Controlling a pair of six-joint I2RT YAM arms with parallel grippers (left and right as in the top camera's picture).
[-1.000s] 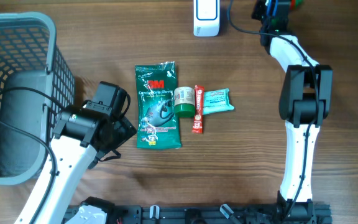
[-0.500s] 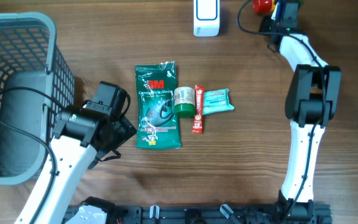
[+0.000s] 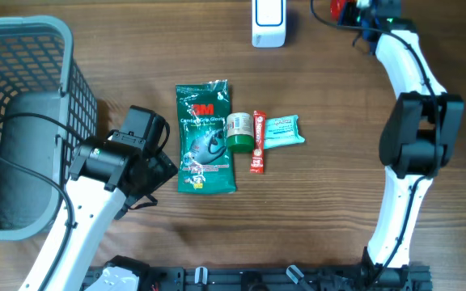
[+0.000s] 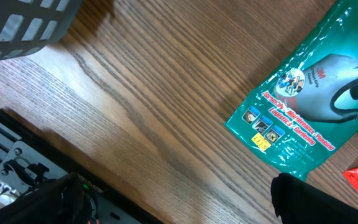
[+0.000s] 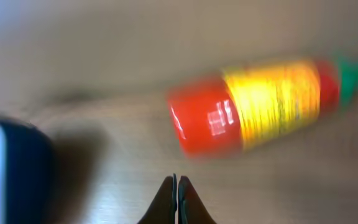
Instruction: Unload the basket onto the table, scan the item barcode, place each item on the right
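Well, my right end effector (image 5: 178,182) is pinched fully shut and empty, hovering at the far edge of the table (image 3: 314,210). The red bottle (image 5: 253,106) lies there on its side near the scanner (image 3: 268,20), probably the item to scan. My left end effector (image 3: 154,162) gapes wide, holding nothing, beside the green packet (image 3: 205,137), likely placed to take it.

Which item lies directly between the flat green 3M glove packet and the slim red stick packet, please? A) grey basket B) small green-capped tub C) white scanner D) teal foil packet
B: seen from overhead, the small green-capped tub sits between the green 3M glove packet and the slim red stick packet.
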